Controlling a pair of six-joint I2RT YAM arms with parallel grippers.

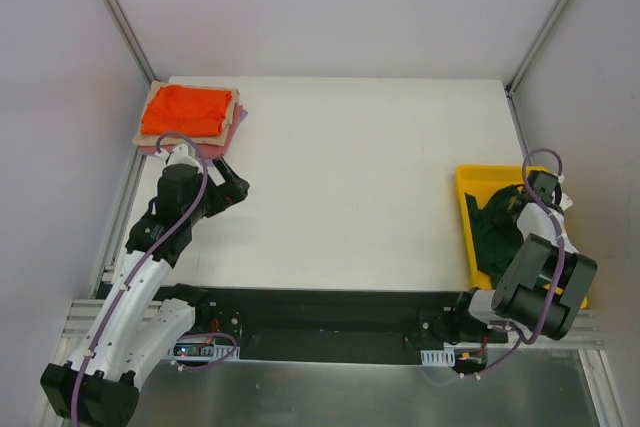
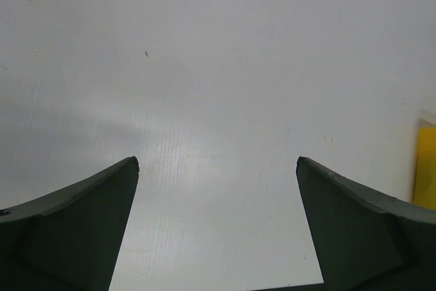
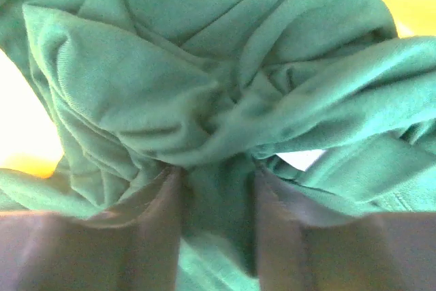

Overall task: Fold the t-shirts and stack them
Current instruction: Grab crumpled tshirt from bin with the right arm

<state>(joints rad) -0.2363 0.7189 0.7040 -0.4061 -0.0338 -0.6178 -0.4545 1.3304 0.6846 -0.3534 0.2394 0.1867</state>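
Observation:
A folded bright orange t-shirt lies on top of a tan one and a pink one at the table's far left corner. A crumpled dark green t-shirt lies in the yellow tray at the right. My right gripper is down in the tray, and its fingers pinch a fold of the green shirt. My left gripper is open and empty just in front of the stack, over bare table.
The yellow tray's edge shows at the right of the left wrist view. Metal frame posts stand at the table's back corners. A black rail with both arm bases runs along the near edge.

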